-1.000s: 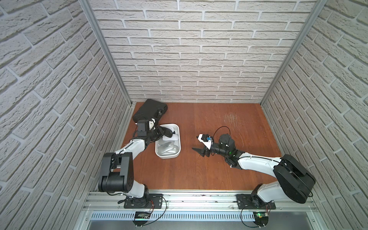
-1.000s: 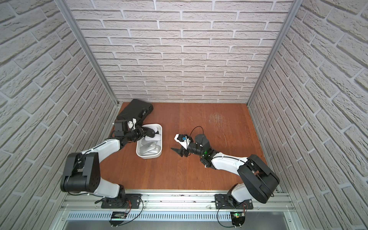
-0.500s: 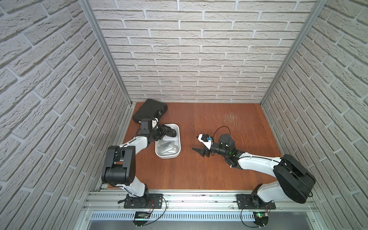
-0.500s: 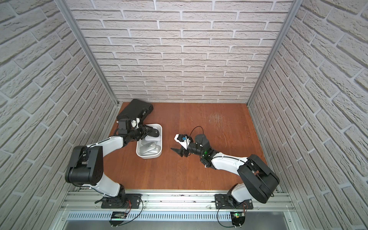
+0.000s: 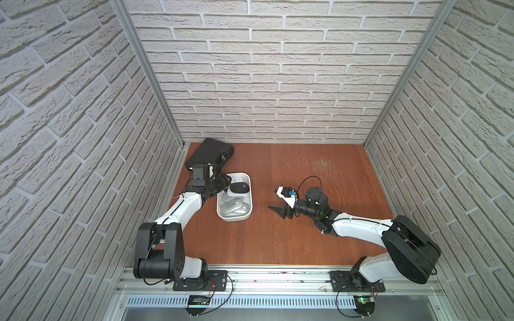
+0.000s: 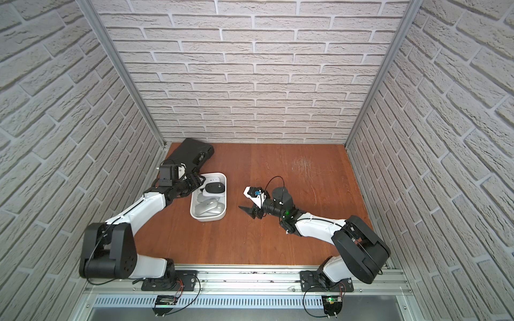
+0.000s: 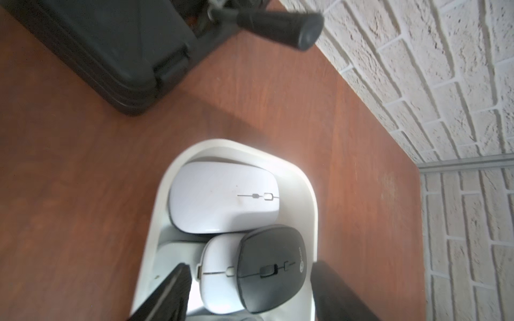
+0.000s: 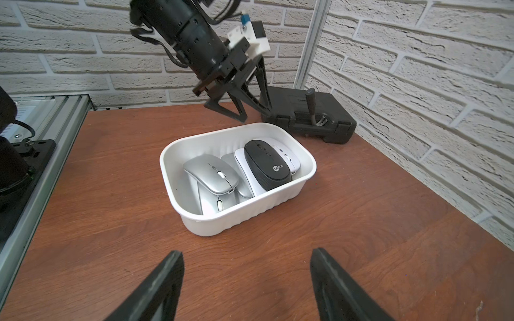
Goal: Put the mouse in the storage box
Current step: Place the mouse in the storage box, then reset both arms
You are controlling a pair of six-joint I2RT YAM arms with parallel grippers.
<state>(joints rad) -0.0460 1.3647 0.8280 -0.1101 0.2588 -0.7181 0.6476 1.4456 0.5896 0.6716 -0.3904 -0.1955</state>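
The black mouse [image 8: 267,164] lies in the box [image 8: 222,222] atop white mice [image 8: 289,162], the left tool [image 8: 254,115] hovers open and empty above it, and the right tool [image 5: 278,212] sits open well apart, so the job looks done.

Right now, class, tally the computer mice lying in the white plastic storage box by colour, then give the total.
Black plastic mouse: 1
White plastic mice: 2
Silver plastic mice: 3, stacked and partly hidden
Total: 6
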